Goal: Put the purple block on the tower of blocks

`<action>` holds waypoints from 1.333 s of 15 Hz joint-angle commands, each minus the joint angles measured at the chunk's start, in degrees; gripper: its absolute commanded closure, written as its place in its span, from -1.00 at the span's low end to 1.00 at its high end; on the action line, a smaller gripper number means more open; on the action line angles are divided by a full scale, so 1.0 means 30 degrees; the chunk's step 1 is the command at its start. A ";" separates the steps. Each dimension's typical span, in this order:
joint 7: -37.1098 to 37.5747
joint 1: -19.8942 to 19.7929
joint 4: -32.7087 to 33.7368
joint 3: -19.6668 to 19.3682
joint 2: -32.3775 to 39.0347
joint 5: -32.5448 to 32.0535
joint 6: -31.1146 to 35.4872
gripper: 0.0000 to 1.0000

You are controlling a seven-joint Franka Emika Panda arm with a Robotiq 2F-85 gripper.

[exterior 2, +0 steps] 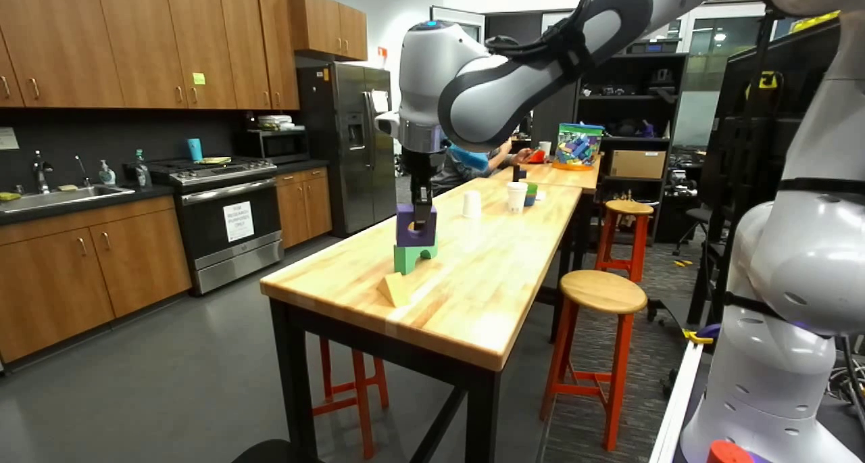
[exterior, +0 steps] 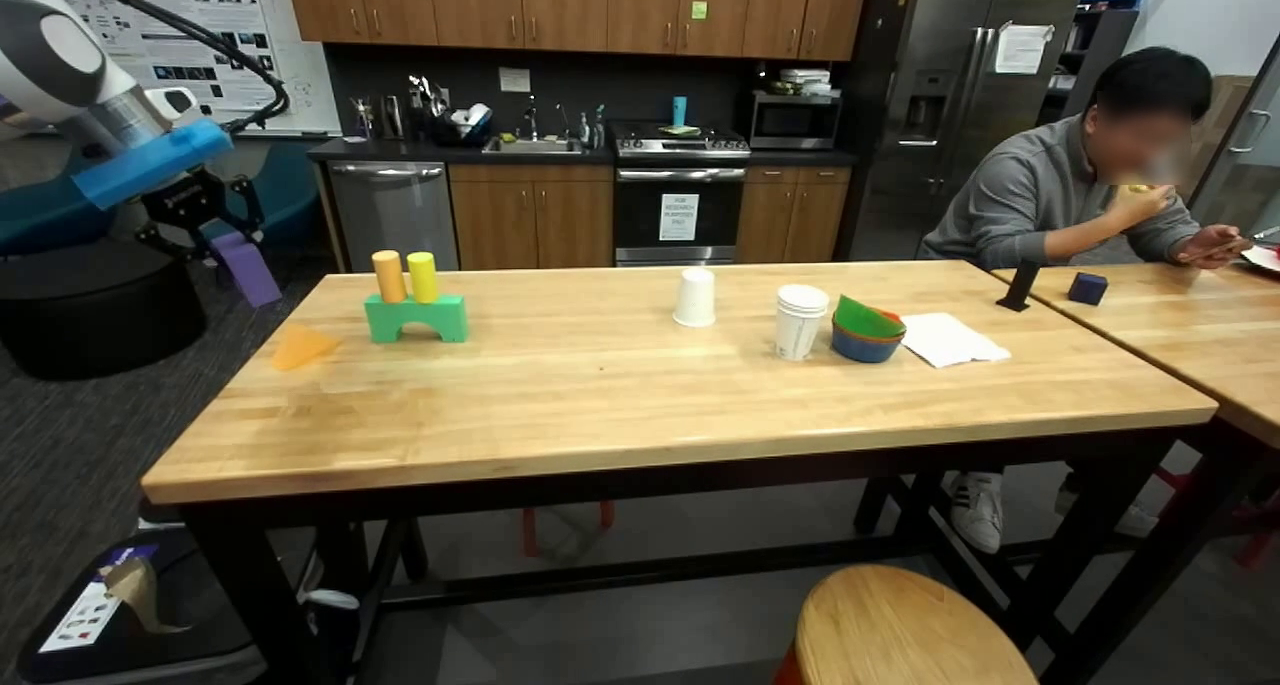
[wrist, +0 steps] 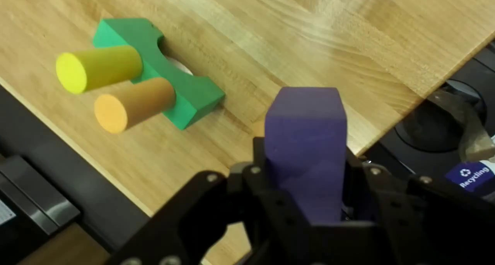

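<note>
Tilted and held in the air, the purple block (exterior: 247,270) (exterior 2: 405,236) (wrist: 305,102) has my gripper (exterior: 225,233) (wrist: 304,153) shut on it, one finger on each side. The tower of blocks stands on the table: a green arch block (exterior: 415,317) (wrist: 154,69) carries an upright yellow cylinder (exterior: 423,277) (wrist: 104,67) and an orange cylinder (exterior: 389,276) (wrist: 135,104). In the wrist view the held block is apart from the tower, right of it and lower. The cylinders are mostly hidden behind the purple block in an exterior view where only the green arch (exterior 2: 407,258) shows well.
An orange wedge (exterior: 302,347) (exterior 2: 394,289) lies near the tower by the table's end. Farther along the table (exterior: 560,405) are an upturned white cup (exterior: 694,298), stacked cups (exterior: 800,322), bowls (exterior: 866,333) and a napkin (exterior: 950,340). A seated person (exterior: 1050,180) is at the far end.
</note>
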 commanded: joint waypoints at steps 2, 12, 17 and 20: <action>-0.2218 0.0425 0.0358 0.0100 0.0847 -0.0076 0.1003 0.66; -0.7224 -0.0334 0.1537 -0.0984 0.1724 -0.0017 0.2233 0.66; -0.9540 -0.0629 0.1796 -0.1359 0.2107 0.0369 0.2269 0.66; -1.0452 -0.0755 0.1935 -0.1391 0.2378 0.0666 0.2211 0.66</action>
